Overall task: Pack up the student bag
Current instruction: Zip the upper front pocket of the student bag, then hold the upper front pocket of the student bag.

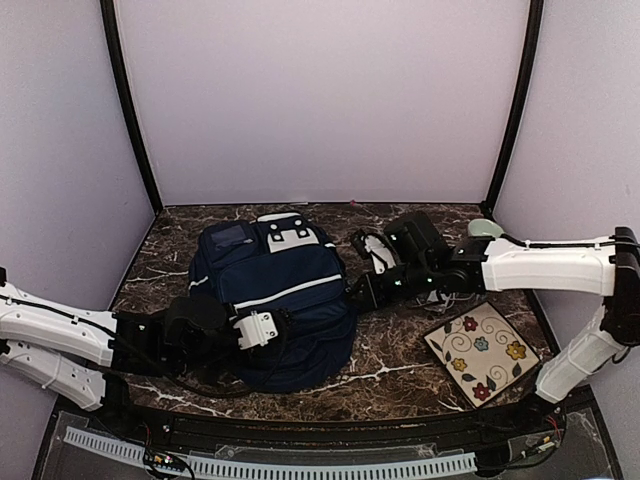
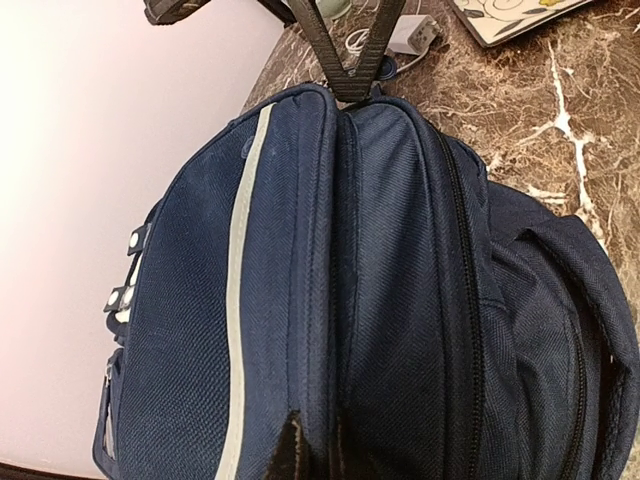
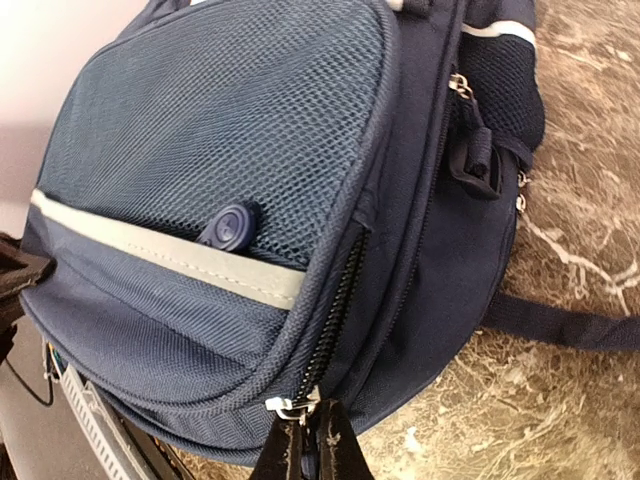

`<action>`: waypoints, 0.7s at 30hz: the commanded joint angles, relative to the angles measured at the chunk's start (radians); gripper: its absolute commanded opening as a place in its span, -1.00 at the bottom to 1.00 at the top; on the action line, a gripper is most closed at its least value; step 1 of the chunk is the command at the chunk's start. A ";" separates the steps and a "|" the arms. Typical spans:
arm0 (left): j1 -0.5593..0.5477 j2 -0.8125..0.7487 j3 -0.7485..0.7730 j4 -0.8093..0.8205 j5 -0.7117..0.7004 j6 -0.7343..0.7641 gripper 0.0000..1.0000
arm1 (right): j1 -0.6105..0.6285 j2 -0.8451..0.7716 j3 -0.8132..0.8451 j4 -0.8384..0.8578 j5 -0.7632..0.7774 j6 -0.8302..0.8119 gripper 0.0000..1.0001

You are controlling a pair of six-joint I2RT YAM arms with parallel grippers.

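student bag (image 1: 285, 285) gripped from both ends | our left claw (image 2: 315, 450) clenched on its fabric | right claw (image 3: 308, 445) pinching zipper pull (image 3: 288, 405), track running ahead

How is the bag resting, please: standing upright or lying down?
Lying down: the bag rests flat on the table, front side and white stripe facing up.

a flat cream square with flowers (image 1: 480, 352) lies on the dark marble desk (image 1: 400, 375); a white charger (image 2: 412, 33) with its cord sits farther back.
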 commanded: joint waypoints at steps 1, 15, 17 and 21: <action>0.010 -0.082 -0.055 -0.172 -0.047 -0.027 -1.00 | -0.192 -0.003 0.026 -0.172 0.303 -0.108 -1.00; 0.005 -0.100 0.072 -0.154 0.334 -0.116 0.39 | 0.054 0.215 -0.014 0.339 -0.234 -0.119 -1.00; -0.007 -0.098 0.074 -0.115 0.325 -0.060 0.39 | 0.124 0.267 0.025 0.394 -0.250 -0.069 -1.00; -0.012 -0.171 0.022 -0.080 0.313 -0.009 0.30 | 0.236 0.347 0.110 0.509 -0.368 0.034 -1.00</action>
